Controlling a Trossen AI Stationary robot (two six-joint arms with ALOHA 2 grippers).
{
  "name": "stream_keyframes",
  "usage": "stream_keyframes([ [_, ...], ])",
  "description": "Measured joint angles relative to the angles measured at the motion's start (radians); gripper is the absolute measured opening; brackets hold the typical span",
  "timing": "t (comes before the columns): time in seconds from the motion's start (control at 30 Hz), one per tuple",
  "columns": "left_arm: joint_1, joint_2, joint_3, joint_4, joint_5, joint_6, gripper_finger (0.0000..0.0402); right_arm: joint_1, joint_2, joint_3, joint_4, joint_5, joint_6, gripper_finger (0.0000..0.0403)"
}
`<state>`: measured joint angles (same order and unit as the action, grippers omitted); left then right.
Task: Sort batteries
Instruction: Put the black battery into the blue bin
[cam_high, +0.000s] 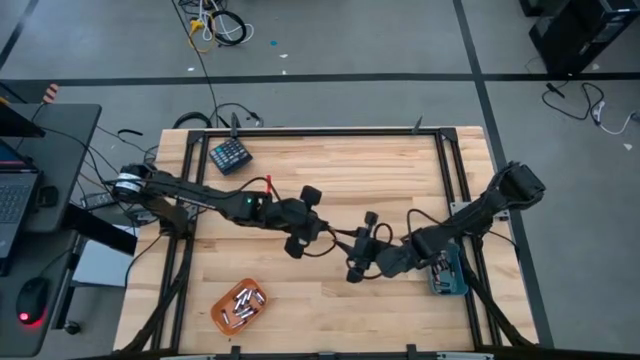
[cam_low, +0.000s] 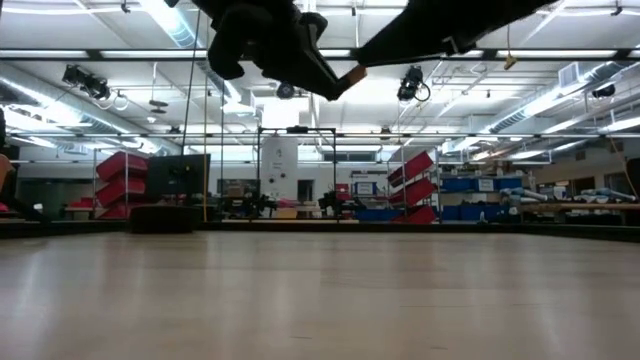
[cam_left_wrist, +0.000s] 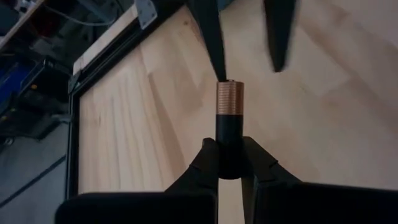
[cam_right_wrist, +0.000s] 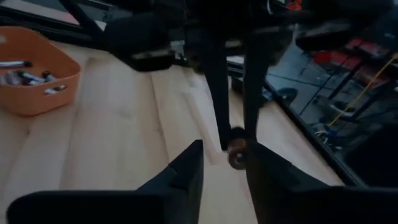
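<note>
In the left wrist view my left gripper (cam_left_wrist: 229, 152) is shut on one battery (cam_left_wrist: 229, 121), black with a copper band at its free end. In the high view both grippers meet above the table's middle, left (cam_high: 338, 236) and right (cam_high: 358, 248). My right gripper (cam_right_wrist: 224, 165) is open. Its fingers (cam_left_wrist: 211, 43) stand on either side of the battery's copper end (cam_right_wrist: 238, 154). More batteries (cam_high: 243, 300) lie in an orange tray (cam_high: 222, 318) near the table's near edge, also in the right wrist view (cam_right_wrist: 37, 93). My left gripper pinches the battery by its black lower half (cam_left_wrist: 229, 140) between its two fingers. The battery points straight out beyond the fingertips, copper end free, lifted clear of the table. My right gripper has one fingertip close to the copper end; I cannot tell whether it touches.
A teal tray (cam_high: 452, 282) sits under my right arm near the table's right edge. A dark teal keypad-like block (cam_high: 230, 155) lies near the far left corner. Bare wood (cam_high: 330, 310) spreads between the trays. Black frame rails (cam_high: 452, 170) run along the table's sides.
</note>
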<state>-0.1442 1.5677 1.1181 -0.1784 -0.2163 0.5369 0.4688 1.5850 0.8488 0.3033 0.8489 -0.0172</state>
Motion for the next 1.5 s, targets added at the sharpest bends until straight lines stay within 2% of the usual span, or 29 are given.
stream_keyframes([
  [0.27, -0.007, 0.000, -0.010, 0.007, -0.025, -0.030, 0.0009, -0.012, 0.058, 0.051, 0.011, 0.023, -0.021, 0.0140],
  [0.47, -0.008, 0.000, -0.010, 0.013, -0.026, -0.030, 0.0009, -0.014, 0.061, 0.051, -0.008, 0.095, -0.028, 0.0142],
  [0.7, -0.009, 0.001, -0.010, 0.037, -0.026, -0.033, 0.0009, -0.018, 0.061, 0.051, -0.012, 0.085, -0.046, 0.0141],
  [1.0, -0.009, 0.001, -0.010, 0.038, -0.026, -0.026, 0.0009, -0.021, 0.061, 0.051, -0.012, 0.085, -0.046, 0.0114],
  [1.23, -0.007, 0.001, -0.010, 0.035, -0.007, -0.024, 0.0010, -0.031, 0.061, 0.051, -0.025, 0.077, -0.047, 0.0043],
  [1.3, -0.007, 0.001, -0.010, 0.032, -0.006, -0.025, 0.0012, -0.033, 0.061, 0.051, -0.028, 0.070, -0.056, 0.0036],
  [1.4, -0.009, 0.002, -0.010, 0.030, -0.031, -0.052, 0.0027, -0.034, 0.058, 0.051, -0.028, 0.070, -0.062, 0.0036],
  [1.5, -0.009, 0.002, -0.009, 0.023, -0.054, -0.094, 0.0066, -0.034, 0.041, 0.051, -0.030, 0.060, -0.062, 0.0036],
])
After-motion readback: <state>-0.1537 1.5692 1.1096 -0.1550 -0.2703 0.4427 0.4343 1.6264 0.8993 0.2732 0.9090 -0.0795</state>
